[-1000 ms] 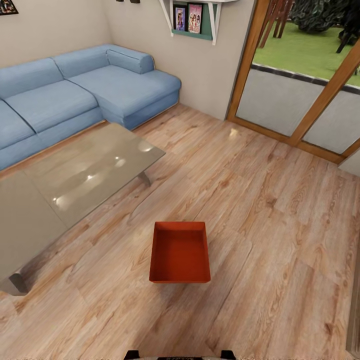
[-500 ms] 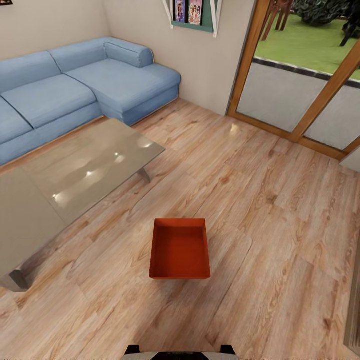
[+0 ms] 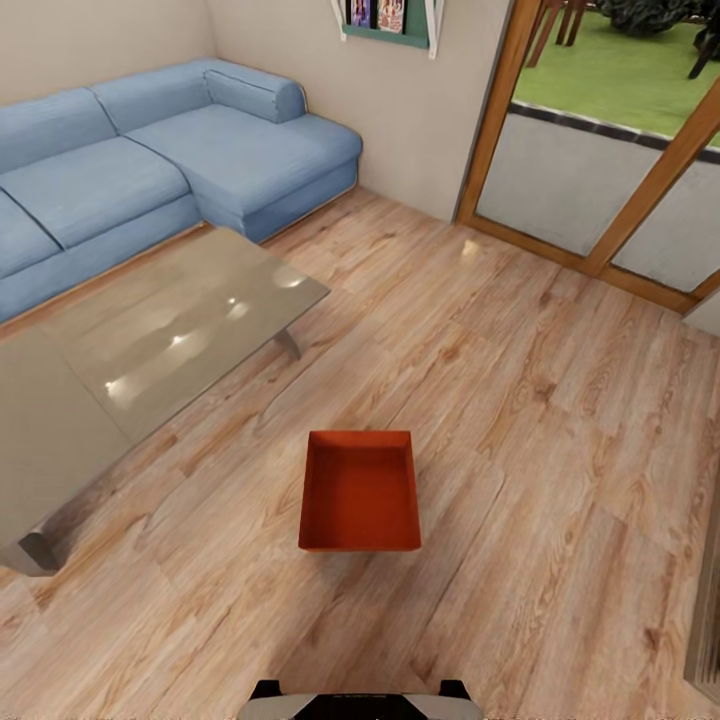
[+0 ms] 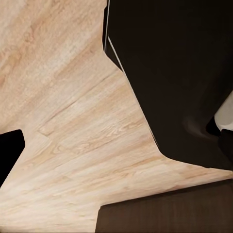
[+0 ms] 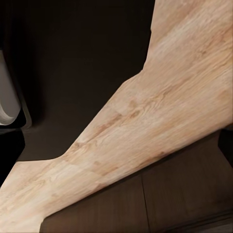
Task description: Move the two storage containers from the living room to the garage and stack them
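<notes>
One orange-red open-top storage container (image 3: 360,492), empty

Matte orange-red container (image 3: 360,492) (plastic-looking), grainy wood plank floor (image 3: 560,440), glossy glass tbl (image 3: 150,340), blue cloth sofa (image 3: 150,180)

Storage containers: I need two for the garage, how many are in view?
1. One storage container sits on the wood floor, right of the glass table. The second may be out of frame.

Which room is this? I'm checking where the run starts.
Most likely a living room: a blue corner sofa, a glass-topped table on a wood plank floor, and glass doors onto a lawn.
</notes>
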### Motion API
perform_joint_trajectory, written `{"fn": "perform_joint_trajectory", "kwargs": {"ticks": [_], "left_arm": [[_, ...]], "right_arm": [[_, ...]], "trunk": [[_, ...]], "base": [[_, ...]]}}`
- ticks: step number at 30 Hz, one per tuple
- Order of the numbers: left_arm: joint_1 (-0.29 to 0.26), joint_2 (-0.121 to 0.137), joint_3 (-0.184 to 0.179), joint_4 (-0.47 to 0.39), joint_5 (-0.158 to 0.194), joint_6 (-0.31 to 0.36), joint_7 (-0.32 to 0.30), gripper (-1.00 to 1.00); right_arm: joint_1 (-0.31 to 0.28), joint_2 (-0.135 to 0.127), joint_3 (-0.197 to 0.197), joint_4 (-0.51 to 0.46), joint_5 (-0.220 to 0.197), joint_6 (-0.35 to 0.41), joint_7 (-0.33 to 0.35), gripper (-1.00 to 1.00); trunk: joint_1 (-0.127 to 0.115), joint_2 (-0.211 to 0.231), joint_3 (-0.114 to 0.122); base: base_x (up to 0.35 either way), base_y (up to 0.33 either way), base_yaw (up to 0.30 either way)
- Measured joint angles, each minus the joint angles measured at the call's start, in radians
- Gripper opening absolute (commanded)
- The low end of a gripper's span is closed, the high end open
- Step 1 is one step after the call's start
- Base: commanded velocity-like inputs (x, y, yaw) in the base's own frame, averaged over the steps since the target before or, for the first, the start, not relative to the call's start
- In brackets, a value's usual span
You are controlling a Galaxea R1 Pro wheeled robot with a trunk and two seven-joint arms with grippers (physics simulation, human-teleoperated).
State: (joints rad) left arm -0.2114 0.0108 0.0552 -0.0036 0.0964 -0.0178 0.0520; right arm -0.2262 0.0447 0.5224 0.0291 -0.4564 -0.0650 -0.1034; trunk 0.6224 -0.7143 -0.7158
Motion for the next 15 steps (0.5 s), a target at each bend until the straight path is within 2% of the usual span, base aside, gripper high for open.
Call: {"fn": "perform_joint_trajectory", "kwargs": {"ticks": [15], "left_arm": [[0.0,0.0,0.0,0.0,0.0,0.0,0.0,1.0]], "right_arm": [[0.0,0.0,0.0,0.0,0.0,0.0,0.0,1.0]], "trunk": [[0.0,0.0,-0.024]], "base": [[0.0,0.0,0.0]]}}
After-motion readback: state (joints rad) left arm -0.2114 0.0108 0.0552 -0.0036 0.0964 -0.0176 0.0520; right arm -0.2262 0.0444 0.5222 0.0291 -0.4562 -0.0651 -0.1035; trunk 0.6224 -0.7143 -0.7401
